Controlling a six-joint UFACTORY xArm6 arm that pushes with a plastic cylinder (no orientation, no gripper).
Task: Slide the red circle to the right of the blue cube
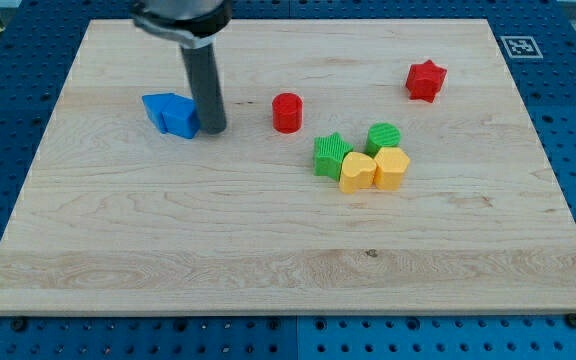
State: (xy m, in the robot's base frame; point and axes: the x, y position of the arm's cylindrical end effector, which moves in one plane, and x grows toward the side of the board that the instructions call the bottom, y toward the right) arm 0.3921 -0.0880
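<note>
While board (268, 270) shows bare wood across bottom half, red circle (287, 113) sits upper centre, apart from edges. Tip (213, 130) touches blue cube (172, 114) right side; circle right of tip, clear gap between. No jaws; plain rod.

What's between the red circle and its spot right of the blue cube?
Only my tip, which stands against the blue cube's right side, where the red circle must go. The wooden board between tip and circle is bare.

My tip (214, 130) touches the blue cube (171, 114); the red circle (287, 112) sits near, on the view's right.
</note>
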